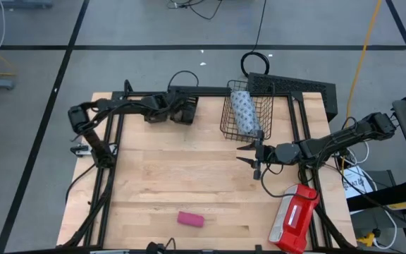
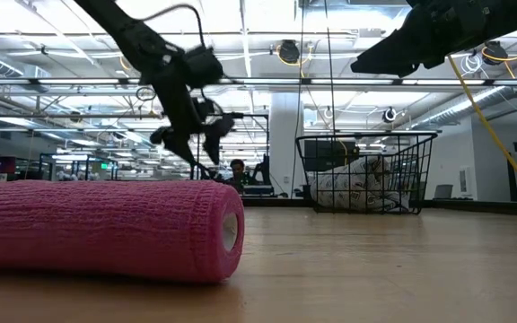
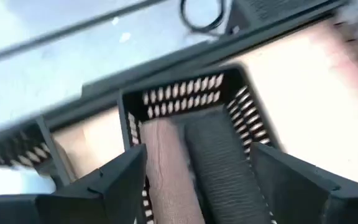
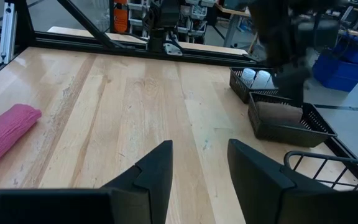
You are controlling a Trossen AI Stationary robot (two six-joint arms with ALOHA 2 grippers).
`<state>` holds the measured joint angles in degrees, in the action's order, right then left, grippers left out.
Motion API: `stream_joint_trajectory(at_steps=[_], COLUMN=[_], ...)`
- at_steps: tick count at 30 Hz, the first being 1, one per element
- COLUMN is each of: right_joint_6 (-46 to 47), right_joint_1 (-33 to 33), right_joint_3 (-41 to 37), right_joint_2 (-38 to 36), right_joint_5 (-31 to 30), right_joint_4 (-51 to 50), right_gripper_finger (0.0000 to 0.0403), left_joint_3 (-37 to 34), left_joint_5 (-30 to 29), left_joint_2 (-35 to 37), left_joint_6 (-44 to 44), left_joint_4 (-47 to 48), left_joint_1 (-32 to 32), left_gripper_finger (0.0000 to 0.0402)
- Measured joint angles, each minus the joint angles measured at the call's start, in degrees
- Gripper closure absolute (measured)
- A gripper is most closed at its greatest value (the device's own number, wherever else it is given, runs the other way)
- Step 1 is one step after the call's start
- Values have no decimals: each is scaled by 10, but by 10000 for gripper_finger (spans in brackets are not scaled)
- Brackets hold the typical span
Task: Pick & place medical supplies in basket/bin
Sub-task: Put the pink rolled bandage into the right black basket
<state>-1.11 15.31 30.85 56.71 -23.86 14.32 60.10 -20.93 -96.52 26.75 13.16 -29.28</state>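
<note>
You've got a red-and-white plastic case [image 1: 295, 219] at the light wooden table's [image 1: 189, 176] near right corner.

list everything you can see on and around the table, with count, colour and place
pink roll: 1, pink, near table edge, alone
wire basket: 1, black, far side of table
dotted pack: 1, pale blue-grey, inside the wire basket
small trays: 2, black, far edge, side by side
brown block and black block: 1 each, in the tray under the left gripper
white vials: number unclear, in the other tray
red-and-white case: 1, near right corner
left gripper: open, over the trays
right gripper: open, empty, beside the basket
</note>
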Motion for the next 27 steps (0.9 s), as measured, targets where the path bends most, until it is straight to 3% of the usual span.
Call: stream_joint_trajectory(at_steps=[8, 15, 19, 27], right_joint_6=[0, -2, -2, -2], right_joint_1=[0, 0, 0, 0], right_joint_3=[0, 0, 0, 0], right_joint_2=[0, 0, 0, 0], right_joint_5=[0, 0, 0, 0], right_joint_4=[0, 0, 0, 0], right_gripper_finger=[259, 259, 259, 259], left_joint_3=[0, 1, 1, 1], left_joint_5=[113, 239, 275, 246], left_joint_2=[140, 219, 214, 124], left_joint_6=[-44, -107, -124, -219], left_joint_4=[8, 4, 3, 2], left_joint_1=[44, 195, 308, 489], left_gripper_finger=[107, 107, 107, 107])
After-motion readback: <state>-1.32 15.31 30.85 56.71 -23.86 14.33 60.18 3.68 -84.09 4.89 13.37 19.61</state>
